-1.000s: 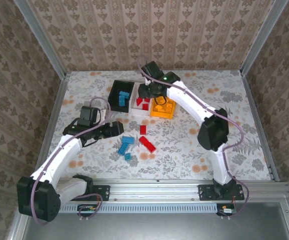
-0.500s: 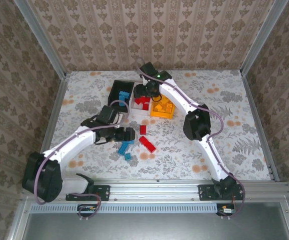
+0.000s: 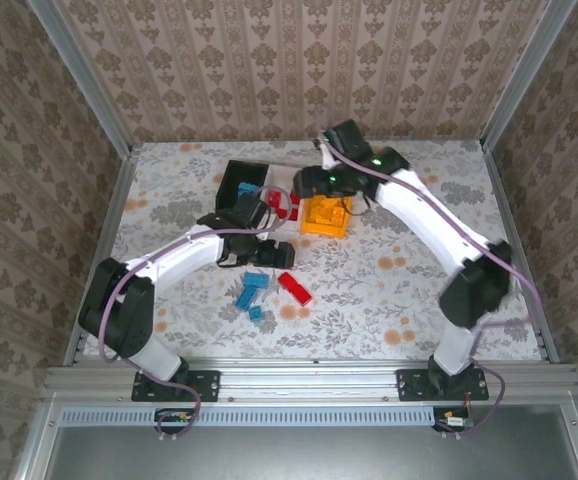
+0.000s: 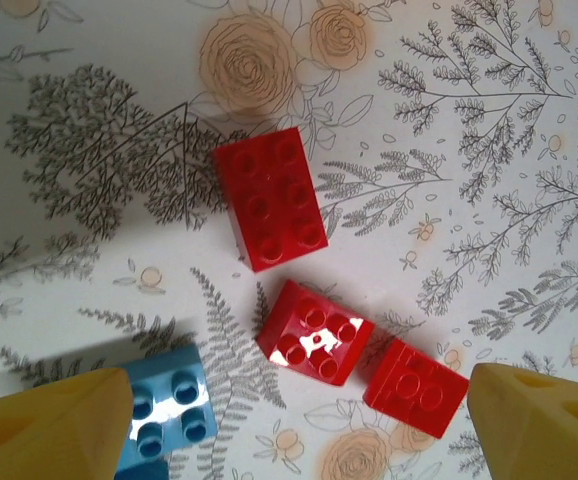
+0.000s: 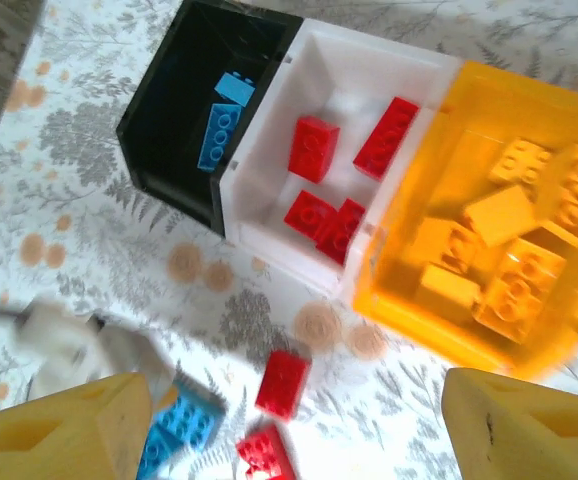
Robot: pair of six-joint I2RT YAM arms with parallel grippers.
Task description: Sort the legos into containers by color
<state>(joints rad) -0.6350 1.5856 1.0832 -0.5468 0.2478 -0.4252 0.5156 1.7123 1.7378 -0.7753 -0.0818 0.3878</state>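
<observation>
**Top view.** The left gripper (image 3: 277, 254) hovered over the flowered tablecloth (image 3: 399, 285), at 6 o'clock from the three joined bins. A cluster of loose blue bricks (image 3: 252, 291) lay on the cloth at 7 o'clock from it.

**Left wrist view.** The yellow fingertips (image 4: 54, 430) stood wide apart. Three loose red bricks (image 4: 314, 333) lay on the cloth ahead of them. The largest was at 12 o'clock, a skewed one sat at the centre, and the smallest was just beside that one at 4 o'clock. A blue brick (image 4: 169, 415) lay just beside the left fingertip, at 8 o'clock from the centre brick.

**Right wrist view.** The right gripper (image 5: 294, 430) hung above the bins, its jaws likewise spread wide. The black bin (image 5: 159, 150) held blue bricks (image 5: 221, 125). The white bin (image 5: 354, 90), at its 3 o'clock, held several red bricks (image 5: 314, 148). The orange bin (image 5: 409, 290), again at 3 o'clock, held yellow bricks (image 5: 499, 215).
</observation>
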